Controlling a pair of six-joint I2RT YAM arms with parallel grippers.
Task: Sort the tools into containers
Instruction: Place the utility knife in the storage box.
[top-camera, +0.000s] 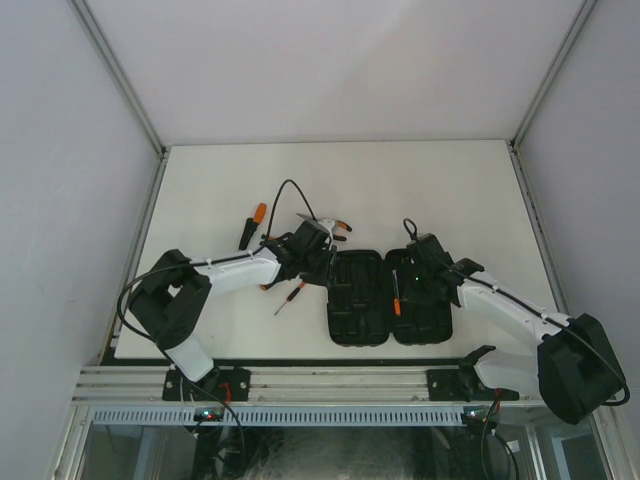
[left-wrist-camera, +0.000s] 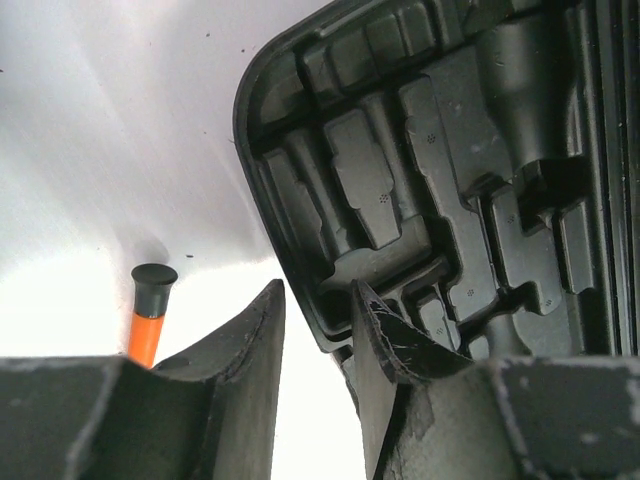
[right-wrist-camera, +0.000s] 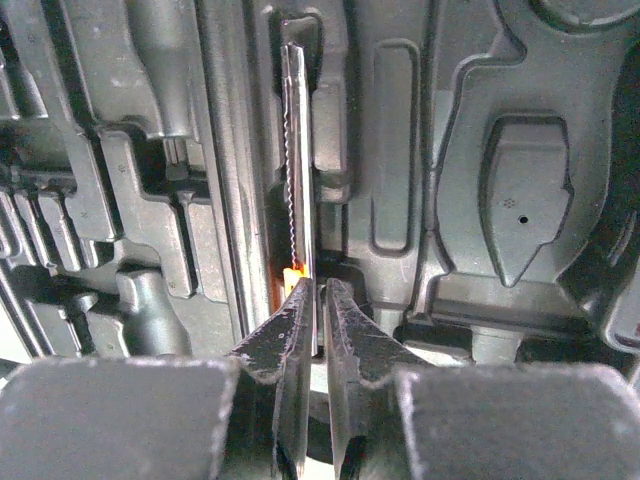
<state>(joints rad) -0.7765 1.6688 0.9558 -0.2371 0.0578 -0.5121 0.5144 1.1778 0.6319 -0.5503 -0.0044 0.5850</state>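
Table (top-camera: 450, 190): white, walled on three sides. Case (top-camera: 360, 312) is laid open flat at the near centre, both moulded halves facing up. Most slots are seen unfilled.

Left gripper (left-wrist-camera: 315, 350): positioned over the case's left outer corner, jaws parted to a moderate gap, nothing held. Right gripper (right-wrist-camera: 320, 300): positioned over the right half by the hinge, jaws drawn narrow onto the metal shaft of a thin tool (right-wrist-camera: 298, 150). A bit of its orange handle is visible just past the tips. The tool is lined up along a long slot; whether it is fully seated cannot be told.

Loose on the table:
- Thick screwdriver (top-camera: 250, 226), well left of the case.
- What looks like the pliers (top-camera: 332, 224), just beyond the case's far edge.
- Small screwdriver (top-camera: 285, 298), just left of the case by the left forearm.
- Hammer: not made out.

Risks, as judged:
- The grip is on thin metal, so the tool could be twisted or slipped on release and left riding on the slot ribs.
- If the jaws are opened before the tool is seated, lid closure could be blocked later.
- The left fingertips are close to the case rim. The case could be nudged by a descent there, and slot alignment lost for the right arm.
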